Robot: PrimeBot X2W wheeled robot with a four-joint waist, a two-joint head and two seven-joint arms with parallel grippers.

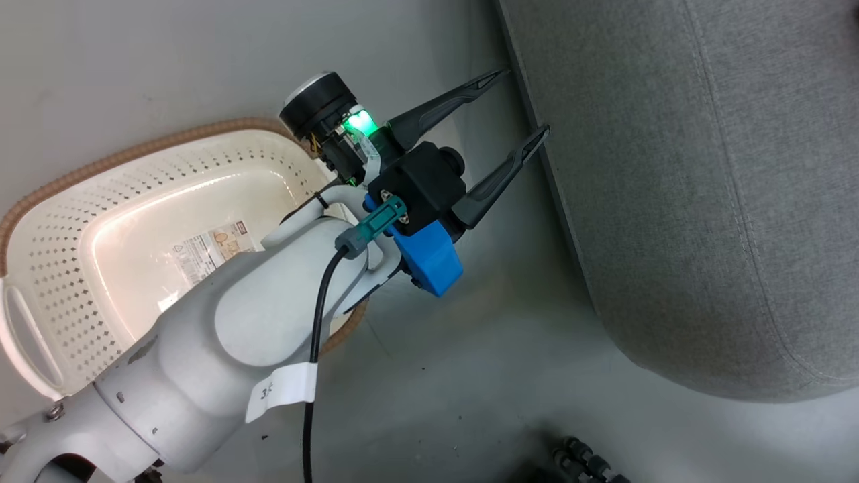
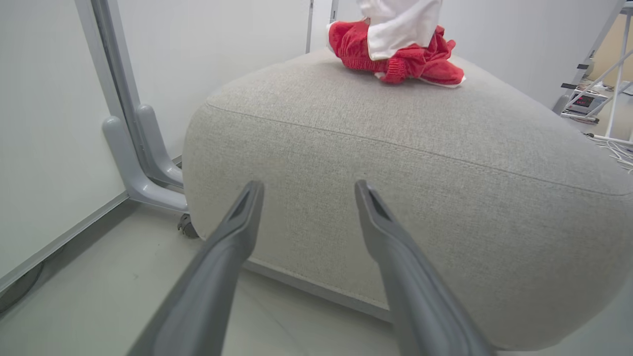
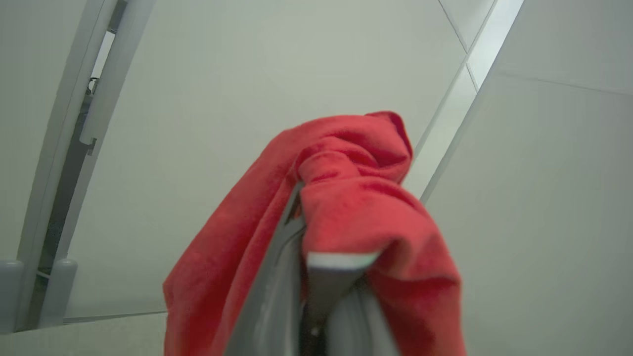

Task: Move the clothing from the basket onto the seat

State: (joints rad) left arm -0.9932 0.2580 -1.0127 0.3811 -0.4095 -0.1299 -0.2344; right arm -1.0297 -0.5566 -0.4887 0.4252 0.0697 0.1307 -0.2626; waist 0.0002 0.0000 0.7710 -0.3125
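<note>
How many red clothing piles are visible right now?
2, possibly 1: a red heap on the seat, under something white, and a red wad clamped in the right gripper jaws. They may be one bundle. The basket shows none, but the left arm hides part.

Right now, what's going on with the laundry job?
The right gripper is shut on a red garment that drapes over its fingers. The left gripper hangs open and empty between the basket and the seat. What shows of the basket holds no clothing, just a label. Other red clothing already lies on the seat.
</note>
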